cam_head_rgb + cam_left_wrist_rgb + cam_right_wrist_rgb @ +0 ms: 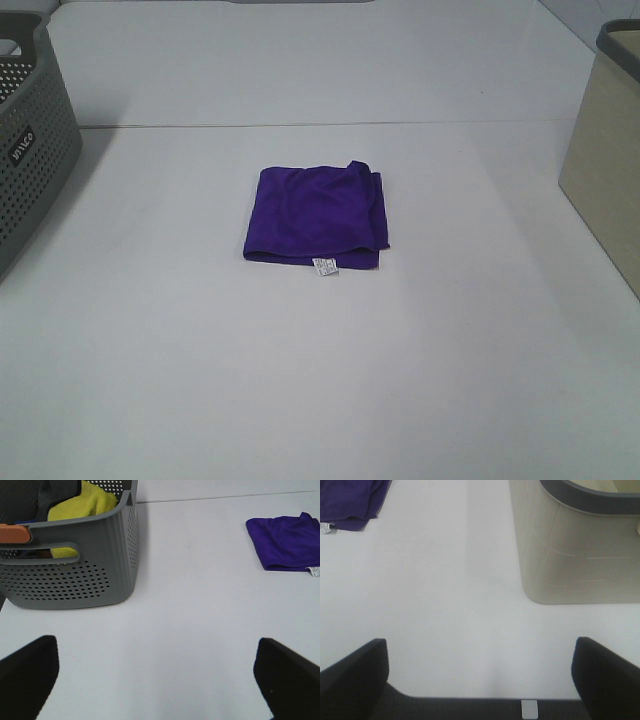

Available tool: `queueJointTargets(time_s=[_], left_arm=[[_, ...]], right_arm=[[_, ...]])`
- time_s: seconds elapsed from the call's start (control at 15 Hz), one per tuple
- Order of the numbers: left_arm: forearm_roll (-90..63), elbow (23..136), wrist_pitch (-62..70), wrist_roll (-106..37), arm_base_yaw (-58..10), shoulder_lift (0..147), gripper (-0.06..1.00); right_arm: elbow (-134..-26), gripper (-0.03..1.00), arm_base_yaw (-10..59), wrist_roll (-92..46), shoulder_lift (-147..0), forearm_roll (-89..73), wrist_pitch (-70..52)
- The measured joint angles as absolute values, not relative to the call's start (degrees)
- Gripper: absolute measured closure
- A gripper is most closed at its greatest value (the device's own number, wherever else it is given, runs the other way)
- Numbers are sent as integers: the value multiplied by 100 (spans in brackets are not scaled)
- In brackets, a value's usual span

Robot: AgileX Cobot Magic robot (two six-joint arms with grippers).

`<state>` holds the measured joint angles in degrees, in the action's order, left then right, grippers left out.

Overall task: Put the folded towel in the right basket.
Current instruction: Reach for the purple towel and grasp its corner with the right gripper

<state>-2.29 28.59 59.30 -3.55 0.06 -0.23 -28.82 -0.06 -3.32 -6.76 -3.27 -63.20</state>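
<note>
A folded purple towel with a small white label lies flat in the middle of the white table. It also shows in the left wrist view and the right wrist view. The right basket is beige with a dark rim, at the table's right edge; it also shows in the right wrist view. Neither arm shows in the high view. My left gripper is open and empty, well short of the towel. My right gripper is open and empty, near the beige basket.
A grey perforated basket stands at the left edge; in the left wrist view it holds a yellow cloth and dark items. The white table has a seam line across its back.
</note>
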Motion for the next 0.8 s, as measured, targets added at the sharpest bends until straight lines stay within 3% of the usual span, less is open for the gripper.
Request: queueJointTargets(time_s=[0.33,0.6,0.8], left_arm=[[-229,2859,5930,-355,6,-23,-5],[-229,2859,5930,-355,6,-23,-5],[-258,2859,5930,-355,6,-23,-5]], right_arm=[[-5323,1,-6,-195,-4297,-561,-6835],[-6572,1,11,-195,-6033,-1243,-6904],[-7196,2,894,-201,-8010,-1845,-6119]])
